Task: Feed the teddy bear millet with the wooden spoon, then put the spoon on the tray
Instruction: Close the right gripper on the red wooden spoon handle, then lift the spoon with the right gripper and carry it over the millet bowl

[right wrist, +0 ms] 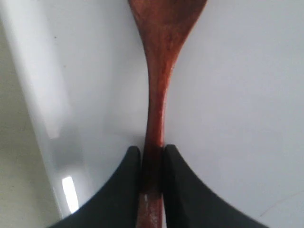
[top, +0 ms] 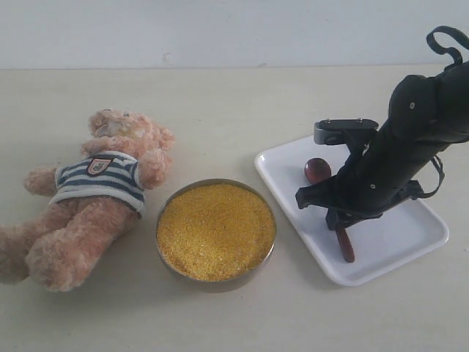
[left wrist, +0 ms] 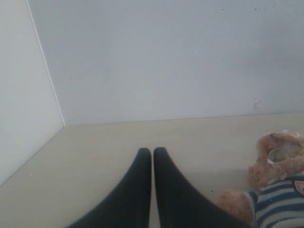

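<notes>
The teddy bear (top: 95,194) in its striped shirt lies on its back at the left of the table; part of it shows as the bear (left wrist: 278,178) in the left wrist view. The millet (top: 215,230) fills a round metal bowl at the centre. On the white tray (top: 410,238) at the right lies the wooden spoon (top: 318,170), its handle (right wrist: 156,109) pinched between the fingers of my right gripper (right wrist: 152,151), which is shut on it low over the tray. My left gripper (left wrist: 152,151) is shut on nothing, over bare table beside the bear; it does not show in the exterior view.
The metal bowl (top: 163,249) stands between the bear and the tray, close to both. A pale wall (top: 220,29) runs along the back of the table. A corner of walls (left wrist: 45,66) stands ahead of the left gripper.
</notes>
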Motion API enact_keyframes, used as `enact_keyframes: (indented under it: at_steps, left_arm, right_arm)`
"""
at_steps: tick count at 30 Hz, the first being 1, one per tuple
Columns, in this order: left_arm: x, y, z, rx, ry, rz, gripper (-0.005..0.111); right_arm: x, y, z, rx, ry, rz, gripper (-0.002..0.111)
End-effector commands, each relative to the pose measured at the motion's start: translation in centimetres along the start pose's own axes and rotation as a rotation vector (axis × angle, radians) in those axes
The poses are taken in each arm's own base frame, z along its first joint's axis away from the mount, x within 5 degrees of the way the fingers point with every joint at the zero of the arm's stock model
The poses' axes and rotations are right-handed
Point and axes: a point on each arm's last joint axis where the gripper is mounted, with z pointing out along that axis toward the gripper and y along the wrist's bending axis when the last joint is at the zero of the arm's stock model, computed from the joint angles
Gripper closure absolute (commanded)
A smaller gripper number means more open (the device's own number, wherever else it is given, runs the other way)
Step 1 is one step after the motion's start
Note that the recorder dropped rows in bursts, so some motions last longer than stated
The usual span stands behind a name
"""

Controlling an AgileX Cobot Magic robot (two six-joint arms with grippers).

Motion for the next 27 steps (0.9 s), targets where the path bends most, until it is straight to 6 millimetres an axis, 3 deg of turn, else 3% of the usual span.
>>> enact_keyframes:
  at_steps: [1,14,21,27]
  left_arm:
    - [-0.1,0.0,0.0,0.007,-0.008,-0.006,0.103]
    - [-0.1,0.0,0.0,0.007,-0.006,-0.006,0.103]
    - [-0.1,0.0,0.0,0.007,-0.006,-0.006,0.103]
    - [-0.1,0.0,0.0,0.007,-0.006,-0.006,0.103]
  right_arm:
    - [0.1,0.0,0.0,0.002,0.009,-0.014,0.109]
    - [-0.1,0.0,-0.4,0.006,-0.013,-0.057,0.109]
    - [-0.3,0.3,-3.5,0.021,-0.078,-0.118,0.109]
    - [0.4,0.3,-4.9,0.038,-0.038,-0.160,0.109]
